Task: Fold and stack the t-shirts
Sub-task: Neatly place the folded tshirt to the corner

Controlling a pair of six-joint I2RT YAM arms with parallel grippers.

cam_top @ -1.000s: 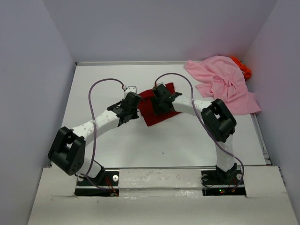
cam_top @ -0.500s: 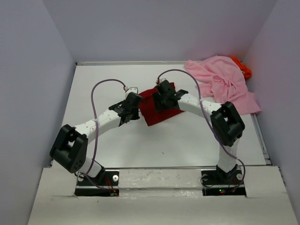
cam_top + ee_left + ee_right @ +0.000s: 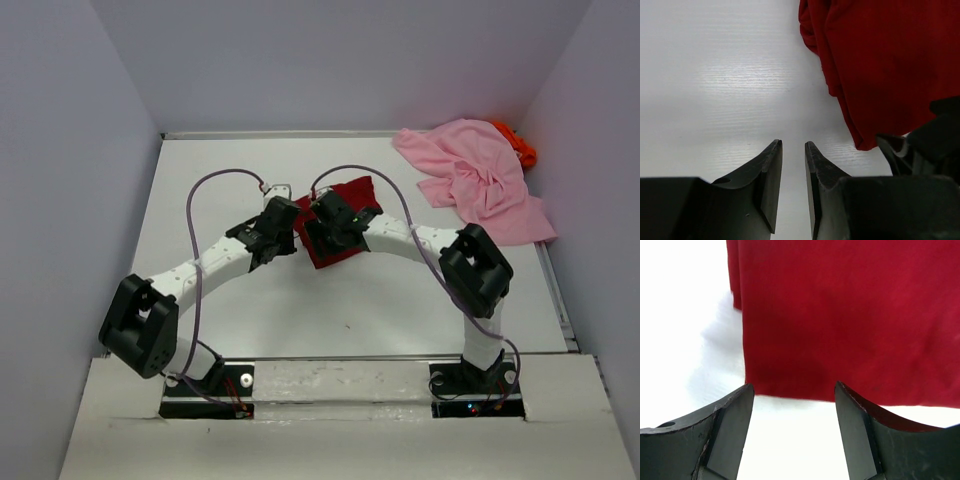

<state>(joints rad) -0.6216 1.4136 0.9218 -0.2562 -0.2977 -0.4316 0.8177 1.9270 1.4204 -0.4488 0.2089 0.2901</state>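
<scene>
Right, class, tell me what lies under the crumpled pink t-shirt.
A bit of the orange t-shirt pokes out past the far right edge of the pink t-shirt. The rest is covered, its shape hidden.

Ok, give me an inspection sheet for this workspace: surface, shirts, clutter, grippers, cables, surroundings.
Surface: white matte table.
Job's things: folded dark red cloth t-shirt at centre; crumpled light pink cloth t-shirt far right; bright orange cloth t-shirt peeking out behind it.
Clutter: nothing seen.
Grippers: left gripper narrowly open, empty, beside the red shirt; right gripper open over its edge, empty.
Cables: purple cables loop above both arms.
Surroundings: pale lilac walls on three sides.
</scene>
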